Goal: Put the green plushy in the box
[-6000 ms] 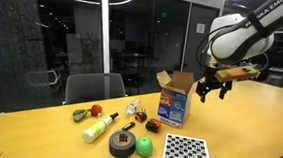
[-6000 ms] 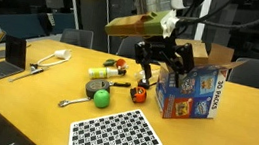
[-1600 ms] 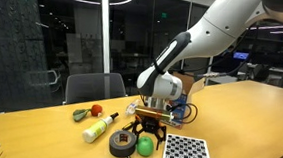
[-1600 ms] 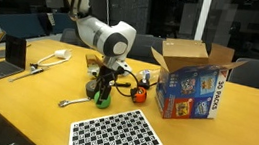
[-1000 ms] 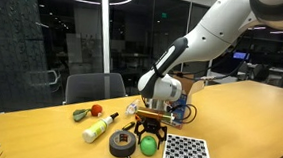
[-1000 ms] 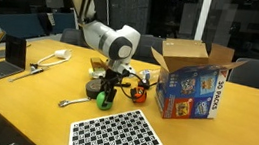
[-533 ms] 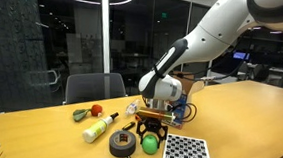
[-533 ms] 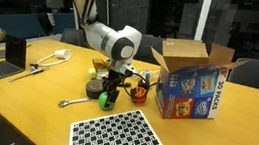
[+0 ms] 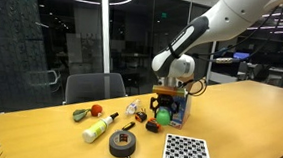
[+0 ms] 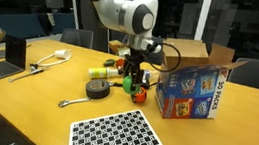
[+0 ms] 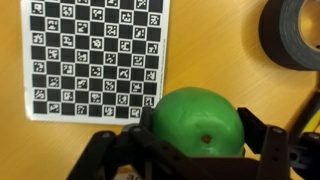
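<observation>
End effector: the black two-finger end effector [image 9: 162, 112] hangs from the white robot arm [image 9: 210, 29] and points down at the worktop. In the wrist view its dark fingers [image 11: 270, 150] sit on opposite sides of the plushy and press against it. The end effector is clamped on the bright green rounded plushy [image 11: 197, 122].

Task object: the plushy [image 9: 163, 118] is carried between the fingers, clear of the light wooden worktop [image 9: 248, 127] and not touching it.

Box: the upright blue-and-white printed cardboard box with brown top flaps [image 10: 197, 83] stands on the worktop with its flaps open.

Plushy relative to box: in an exterior view the plushy [image 10: 128, 81] hangs just beside the box, level with the printed side and below the flaps. It is outside the box.

Below the end effector: the wrist view shows bare worktop under the plushy. The black-and-white checkerboard sheet [image 11: 95, 55] lies flat towards the upper left of that view. Part of the black tape roll [image 11: 272, 35] shows at the upper right corner.

Tape roll: it lies flat on the worktop [image 9: 122, 147], near the checkerboard sheet [image 9: 186, 152] and apart from the plushy.

Other items: a pale yellow-green cylinder [image 9: 98, 129] lies on its side near the tape roll. A dull olive-green object with a red part [image 9: 83, 113] lies farther back. A small orange object [image 10: 139, 95] rests on the worktop between the tape roll and the box.
</observation>
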Robot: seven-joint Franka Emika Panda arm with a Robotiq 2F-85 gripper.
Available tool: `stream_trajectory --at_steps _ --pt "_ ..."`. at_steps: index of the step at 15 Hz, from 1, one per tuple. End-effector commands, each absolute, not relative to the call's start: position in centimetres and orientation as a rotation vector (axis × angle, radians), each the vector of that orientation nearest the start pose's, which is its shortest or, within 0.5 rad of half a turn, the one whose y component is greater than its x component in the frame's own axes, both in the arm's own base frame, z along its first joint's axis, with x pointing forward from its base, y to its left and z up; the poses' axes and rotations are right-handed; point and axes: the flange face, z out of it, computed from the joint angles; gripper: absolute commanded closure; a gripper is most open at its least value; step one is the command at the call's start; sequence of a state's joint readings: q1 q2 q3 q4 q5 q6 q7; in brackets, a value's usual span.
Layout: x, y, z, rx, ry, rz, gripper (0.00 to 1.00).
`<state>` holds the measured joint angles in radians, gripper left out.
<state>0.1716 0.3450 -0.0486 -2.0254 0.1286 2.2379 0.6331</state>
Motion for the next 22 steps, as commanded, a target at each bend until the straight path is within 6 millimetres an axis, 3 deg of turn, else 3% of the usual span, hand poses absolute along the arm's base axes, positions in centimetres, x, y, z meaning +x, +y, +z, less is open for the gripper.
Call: stream_trajectory --at_steps 1,8,10,12,14,16,19,22 --pt "57.7 7.3 35.7 -2.996 0.939 0.137 0.4" --pt "56.9 10.3 52.0 -3.028 0.838 -0.051 0.4" --pt "56.7 9.2 55.3 -3.083 0.846 -0.132 0.4" --pt "56.6 7.2 57.3 -3.128 0.849 -0.217 0.4" --pt "57.0 4.9 57.9 -3.17 0.868 -0.319 0.4" --pt "57.8 2.2 57.0 -3.208 0.904 -0.389 0.4" --pt "59.4 -1.3 54.4 -3.217 0.948 -0.505 0.4" --pt "61.5 -4.2 50.5 -3.179 0.95 -0.592 0.4"
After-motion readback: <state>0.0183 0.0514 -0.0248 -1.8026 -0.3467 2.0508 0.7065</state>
